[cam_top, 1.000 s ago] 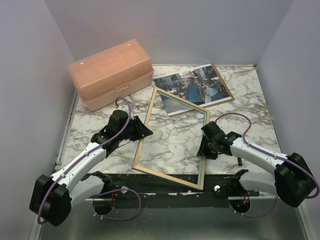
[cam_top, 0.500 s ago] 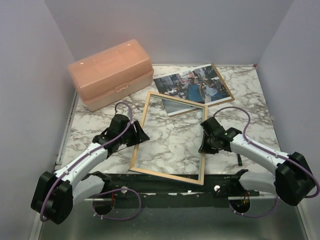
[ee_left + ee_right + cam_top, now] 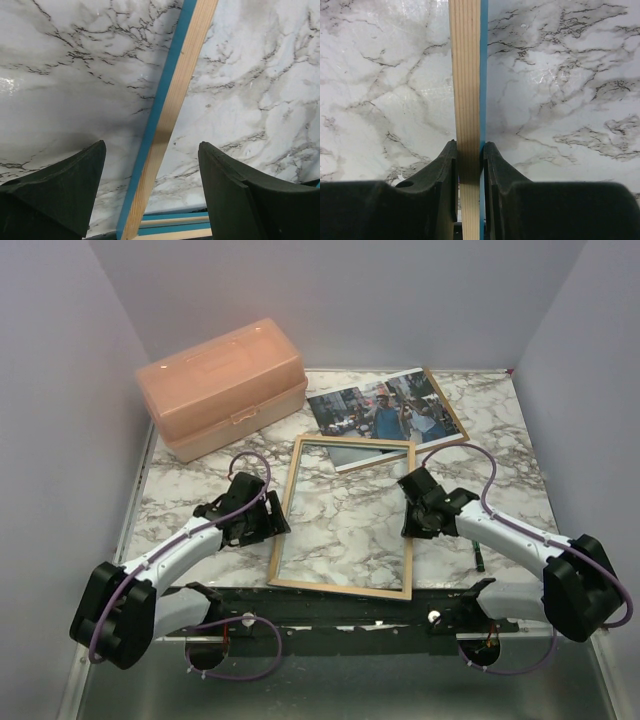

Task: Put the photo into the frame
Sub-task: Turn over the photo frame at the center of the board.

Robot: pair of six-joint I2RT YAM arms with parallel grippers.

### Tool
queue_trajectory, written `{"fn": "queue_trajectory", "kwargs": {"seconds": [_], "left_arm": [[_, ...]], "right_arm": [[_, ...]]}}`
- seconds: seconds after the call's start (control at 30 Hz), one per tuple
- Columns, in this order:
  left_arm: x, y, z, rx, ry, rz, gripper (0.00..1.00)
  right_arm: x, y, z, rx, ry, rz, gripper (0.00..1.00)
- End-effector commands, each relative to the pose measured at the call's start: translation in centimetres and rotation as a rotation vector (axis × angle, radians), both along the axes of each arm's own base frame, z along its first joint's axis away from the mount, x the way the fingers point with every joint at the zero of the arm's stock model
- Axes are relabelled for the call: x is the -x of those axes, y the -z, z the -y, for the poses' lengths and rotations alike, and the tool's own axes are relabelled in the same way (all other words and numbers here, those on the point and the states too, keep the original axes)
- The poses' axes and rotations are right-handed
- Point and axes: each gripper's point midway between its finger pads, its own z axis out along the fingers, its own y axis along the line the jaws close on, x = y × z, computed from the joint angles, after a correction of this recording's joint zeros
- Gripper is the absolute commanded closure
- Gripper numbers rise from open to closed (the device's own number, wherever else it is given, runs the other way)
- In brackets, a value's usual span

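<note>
The frame (image 3: 340,590) lies in the middle of the table with its light wood face up. My left gripper (image 3: 272,521) is open and straddles the left rail; in the left wrist view the rail (image 3: 167,115), with its blue edge showing, passes between the spread fingers (image 3: 65,192) without touching them. My right gripper (image 3: 410,516) is shut on the right rail, and the right wrist view shows the rail (image 3: 465,60) pinched between both pads (image 3: 446,170). The photo (image 3: 385,410) lies face up at the back right, just beyond the frame's far rail.
The photo rests on a brown backing board (image 3: 452,420), with a pale sheet (image 3: 362,453) sticking out under its near edge. A closed pink plastic box (image 3: 222,388) stands at the back left. A small dark stick (image 3: 479,556) lies by the right arm.
The frame has swung from a skewed tilt to lie square and flat. Both grippers moved with it, the left one toward the front and down.
</note>
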Motion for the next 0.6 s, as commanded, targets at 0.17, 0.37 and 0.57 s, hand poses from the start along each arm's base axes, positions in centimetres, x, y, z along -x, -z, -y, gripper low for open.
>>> {"fn": "queue_trajectory", "kwargs": {"seconds": [0.17, 0.37, 0.57], "left_arm": [[-0.6, 1.3, 0.3, -0.037, 0.043, -0.008, 0.36], [-0.1, 2.4, 1.2, -0.038, 0.081, -0.046, 0.61], [1.4, 1.6, 1.9, -0.061, 0.108, -0.06, 0.9]], "right_arm": [[-1.0, -0.7, -2.5, -0.099, -0.089, 0.026, 0.99], [-0.7, -0.6, -2.6, -0.108, -0.083, 0.016, 0.99], [0.2, -0.2, -2.4, -0.12, -0.062, -0.015, 0.99]]}}
